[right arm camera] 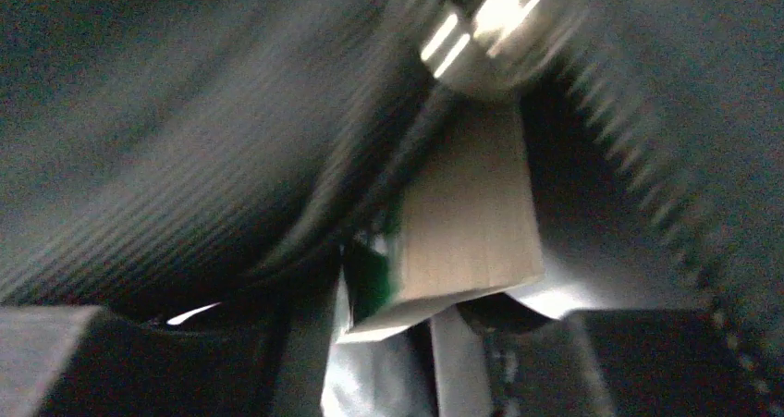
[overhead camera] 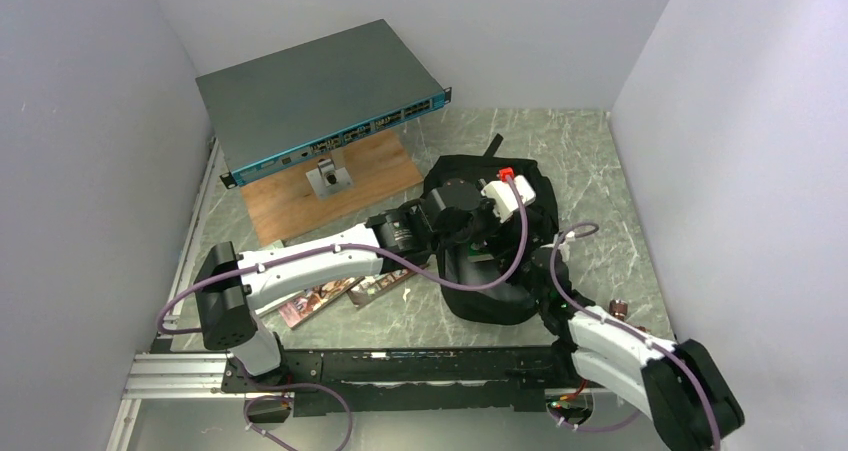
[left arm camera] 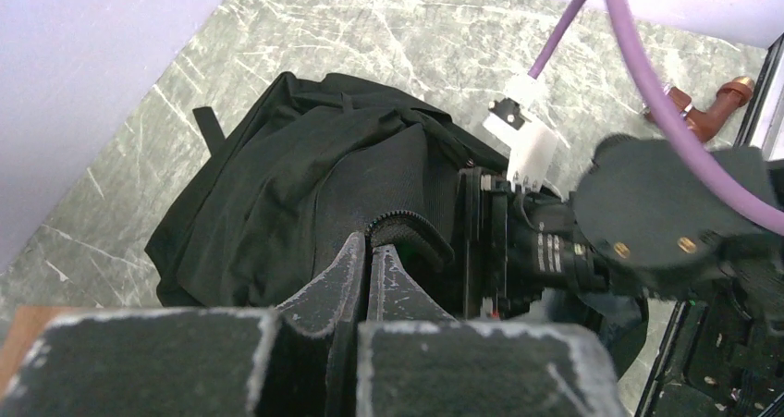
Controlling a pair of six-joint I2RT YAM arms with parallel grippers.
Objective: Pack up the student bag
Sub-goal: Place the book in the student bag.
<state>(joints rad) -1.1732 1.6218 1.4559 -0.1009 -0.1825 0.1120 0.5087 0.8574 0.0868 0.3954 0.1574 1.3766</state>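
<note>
One student bag [overhead camera: 495, 301] is counted at the centre of the top view. At eleven o'clock one grey network switch [overhead camera: 310, 96] is seen, with one wooden board [overhead camera: 290, 209] beneath it and one metal bracket [overhead camera: 328, 179] on that board. Two flat printed books [overhead camera: 318, 302] are counted at eight o'clock. One small brown object [overhead camera: 620, 309] is found at four o'clock. Two robot arms [overhead camera: 300, 266] are counted, and one cardboard carton [right arm camera: 467, 223] is shown in the right wrist view.

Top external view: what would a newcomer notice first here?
The black student bag mid-table, with both arms on it: the left gripper pinches its zippered edge while the right gripper is inside, seemingly holding a small carton. Behind, at back left, a grey network switch sits on a wooden stand.
</note>
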